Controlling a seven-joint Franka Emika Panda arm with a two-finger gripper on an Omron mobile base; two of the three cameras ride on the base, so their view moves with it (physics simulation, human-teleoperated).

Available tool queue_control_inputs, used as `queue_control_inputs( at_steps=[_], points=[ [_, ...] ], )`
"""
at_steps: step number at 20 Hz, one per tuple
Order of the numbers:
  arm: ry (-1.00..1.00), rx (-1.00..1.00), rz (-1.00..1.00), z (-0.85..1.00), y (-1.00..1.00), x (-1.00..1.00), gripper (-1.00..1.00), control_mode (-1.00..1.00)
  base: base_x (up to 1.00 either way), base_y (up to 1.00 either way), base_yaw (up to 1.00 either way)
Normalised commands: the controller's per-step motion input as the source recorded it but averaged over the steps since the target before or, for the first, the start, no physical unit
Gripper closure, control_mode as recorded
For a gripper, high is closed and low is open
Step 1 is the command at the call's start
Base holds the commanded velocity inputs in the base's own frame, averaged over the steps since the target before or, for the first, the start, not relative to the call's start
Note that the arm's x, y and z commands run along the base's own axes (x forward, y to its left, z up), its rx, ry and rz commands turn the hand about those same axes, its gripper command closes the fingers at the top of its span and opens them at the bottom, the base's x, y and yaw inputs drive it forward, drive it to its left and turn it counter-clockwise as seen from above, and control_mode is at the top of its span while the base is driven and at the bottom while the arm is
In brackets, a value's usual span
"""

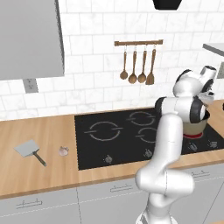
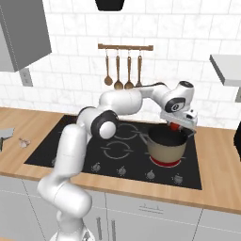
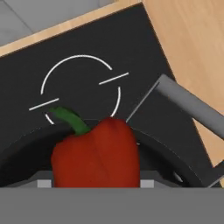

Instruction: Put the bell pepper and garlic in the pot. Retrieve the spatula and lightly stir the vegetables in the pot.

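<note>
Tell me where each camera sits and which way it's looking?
Left base view: behind the arm, left side, facing the counter with spatula and garlic; the white arm shows.
Right base view: behind, right side, facing the pot; arm and gripper show.
Hand view: on the hand, looking down at the bell pepper over the pot.
Both base views share the hanging wooden spoons.

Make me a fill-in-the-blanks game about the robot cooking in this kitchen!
1. The gripper holds a bell pepper whose colour is ____.
2. The gripper hangs right above the ____.
3. The garlic lies on the wooden counter beside the grey ____.
4. On the wall rail hang ____ wooden utensils.

Missing words: red; pot; spatula; four
</note>
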Motion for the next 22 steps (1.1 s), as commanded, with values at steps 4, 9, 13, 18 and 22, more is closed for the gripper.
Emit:
queue_control_inputs(
  at_steps=[4, 9, 13, 18, 22],
  points=[
    [-0.06, 0.0, -0.04, -0.31, -0.18, -0.65, 1.0, -1.0, 0.0, 0.0, 0.0],
    [-0.05, 0.0, -0.02, -0.22, 0.43, -0.61, 1.0, -1.0, 0.0, 0.0, 0.0],
    [0.0, 0.0, 0.0, -0.33, 0.89, -0.14, 1.0, -1.0, 0.0, 0.0, 0.0],
    [0.11, 0.0, 0.0, -0.34, 0.69, 0.07, 1.0, -1.0, 0.0, 0.0, 0.0],
    [0.23, 0.0, 0.0, -0.11, 0.03, 0.0, 1.0, -1.0, 0.0, 0.0, 0.0]
  ],
)
